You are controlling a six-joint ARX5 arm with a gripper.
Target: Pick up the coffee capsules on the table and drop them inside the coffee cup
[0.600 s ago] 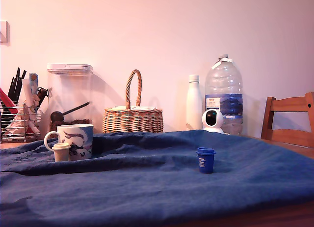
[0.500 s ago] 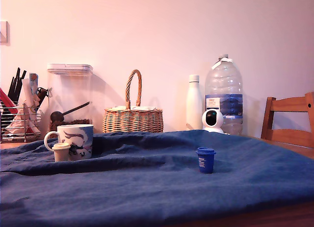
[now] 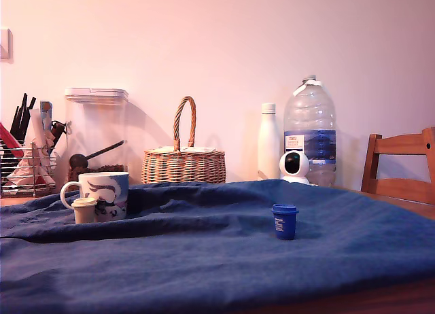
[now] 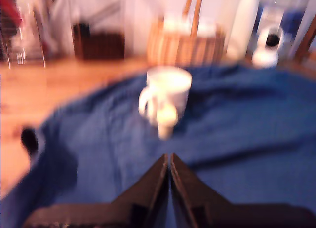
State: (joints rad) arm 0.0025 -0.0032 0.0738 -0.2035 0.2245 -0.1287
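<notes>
The coffee cup is a white mug with a blue swirl picture, standing on the blue cloth of the table at the exterior view's left. A cream capsule stands right in front of it, close to the handle. A dark blue capsule stands alone further to the exterior view's right. The arm does not show in the exterior view. The wrist view is blurred. There my gripper is shut with nothing between its fingers, pointing at the cup and the cream capsule some way ahead. The blue capsule does not show there.
Along the wall stand a utensil rack, a clear canister, a wicker basket, a white bottle, a small camera and a big water bottle. A wooden chair is at the exterior view's right. A dark blurred blob lies at the cloth's edge.
</notes>
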